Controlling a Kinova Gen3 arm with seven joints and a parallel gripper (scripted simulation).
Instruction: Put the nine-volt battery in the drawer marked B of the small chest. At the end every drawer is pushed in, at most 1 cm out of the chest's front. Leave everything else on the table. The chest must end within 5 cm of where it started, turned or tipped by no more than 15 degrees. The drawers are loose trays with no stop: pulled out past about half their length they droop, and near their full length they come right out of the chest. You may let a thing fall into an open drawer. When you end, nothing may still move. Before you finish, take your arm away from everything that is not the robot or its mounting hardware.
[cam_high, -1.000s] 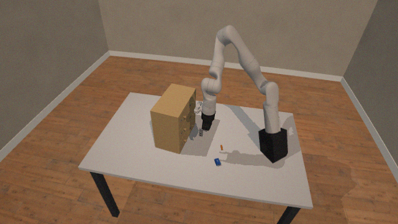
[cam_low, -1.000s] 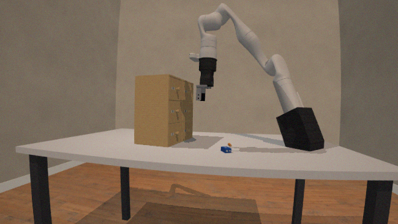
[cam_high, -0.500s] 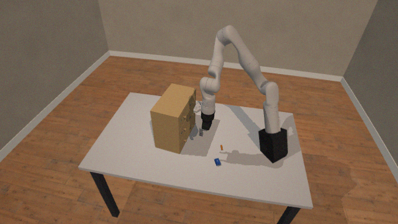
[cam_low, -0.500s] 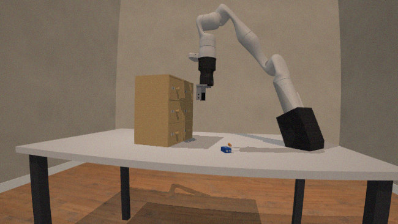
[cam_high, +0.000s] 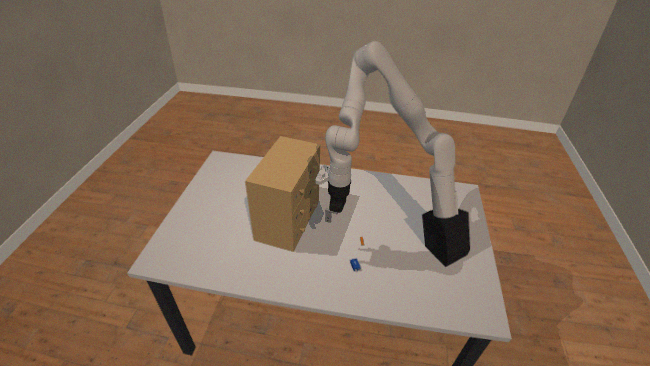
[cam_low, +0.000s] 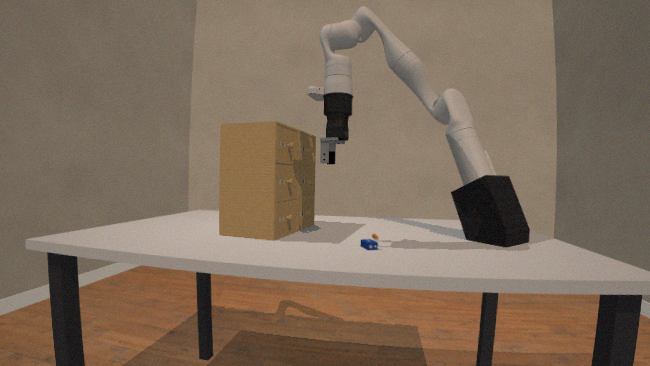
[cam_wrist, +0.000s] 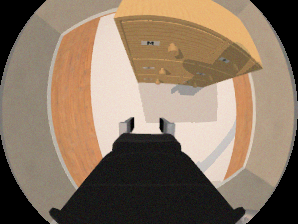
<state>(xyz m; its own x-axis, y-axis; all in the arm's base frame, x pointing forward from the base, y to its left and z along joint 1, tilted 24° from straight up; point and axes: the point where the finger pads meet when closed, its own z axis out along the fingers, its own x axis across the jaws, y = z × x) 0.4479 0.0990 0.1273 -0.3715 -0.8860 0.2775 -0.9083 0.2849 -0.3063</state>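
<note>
Step in hand, I'd say: opening a drawer. Gripper (cam_low: 328, 152) hangs pointing down, just in front of the chest (cam_low: 250, 180) near its top row; fingers spread wide, nothing in them. Battery (cam_low: 369, 244), blue, lies on tabletop (cam_low: 150, 240), well apart from chest. Next: pick out drawer B, hook its knob, short pull. Labels other than M too small to read. Orange bit (cam_high: 362, 241) near battery; leave it alone.

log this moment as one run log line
gripper: open, empty, pointing down beside chest front | drawers: all in | blue battery: on table | orange item: on table
</note>
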